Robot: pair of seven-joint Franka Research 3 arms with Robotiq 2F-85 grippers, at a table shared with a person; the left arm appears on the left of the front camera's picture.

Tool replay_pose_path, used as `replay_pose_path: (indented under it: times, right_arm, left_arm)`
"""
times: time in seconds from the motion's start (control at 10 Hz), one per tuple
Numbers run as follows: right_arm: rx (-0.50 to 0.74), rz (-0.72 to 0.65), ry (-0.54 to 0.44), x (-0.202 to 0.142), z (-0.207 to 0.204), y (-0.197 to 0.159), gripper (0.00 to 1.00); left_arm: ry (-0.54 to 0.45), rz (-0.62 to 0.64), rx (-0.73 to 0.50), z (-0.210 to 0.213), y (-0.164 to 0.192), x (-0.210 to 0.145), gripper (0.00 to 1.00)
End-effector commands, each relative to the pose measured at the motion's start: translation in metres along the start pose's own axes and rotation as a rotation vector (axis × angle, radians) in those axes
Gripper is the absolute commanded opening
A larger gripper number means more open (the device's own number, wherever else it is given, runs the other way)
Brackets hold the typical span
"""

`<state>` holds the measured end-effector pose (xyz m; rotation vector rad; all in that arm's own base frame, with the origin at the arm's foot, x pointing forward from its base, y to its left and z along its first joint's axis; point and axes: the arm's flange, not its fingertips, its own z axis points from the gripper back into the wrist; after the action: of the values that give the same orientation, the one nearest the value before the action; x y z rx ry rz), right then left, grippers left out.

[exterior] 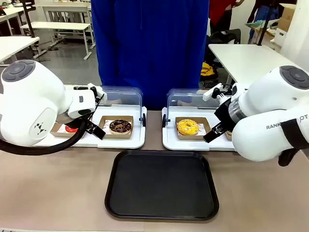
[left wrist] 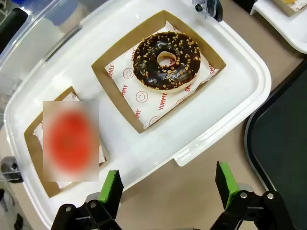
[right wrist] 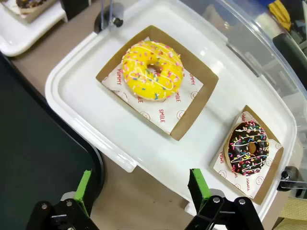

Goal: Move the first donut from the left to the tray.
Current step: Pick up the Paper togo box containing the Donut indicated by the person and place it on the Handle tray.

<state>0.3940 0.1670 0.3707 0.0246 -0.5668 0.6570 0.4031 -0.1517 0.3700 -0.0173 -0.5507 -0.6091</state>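
The red donut (left wrist: 71,139) lies in its shallow brown holder at the left end of a white tray (left wrist: 225,110); it looks blurred in the left wrist view. In the front view, my left arm hides all but a sliver of the red donut (exterior: 71,129). My left gripper (left wrist: 168,188) hovers open over the table just in front of that white tray, to the right of the red donut, holding nothing. The black tray (exterior: 161,183) lies at the table's middle front. My right gripper (right wrist: 141,190) hangs open before the other white tray (right wrist: 96,115).
A chocolate donut (left wrist: 166,60) with nuts sits in a holder beside the red one. A yellow donut (right wrist: 152,70) and a sprinkled chocolate donut (right wrist: 248,147) share the right white tray. Both clear lids (exterior: 123,99) stand open. A person in blue (exterior: 149,48) stands across the table.
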Motion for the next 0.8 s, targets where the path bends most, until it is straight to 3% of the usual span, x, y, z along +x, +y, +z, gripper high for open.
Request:
replay_pose_path:
  times: [0.0,0.7]
  right_arm:
    - [0.000,0.000,0.000,0.0001,0.0001,0.0000,1.00]
    - [0.000,0.000,0.000,0.0001,0.0001,0.0000,1.00]
  left_arm:
    - [0.000,0.000,0.000,0.0001,0.0000,0.0001,1.00]
    - [0.000,0.000,0.000,0.0001,0.0000,0.0001,1.00]
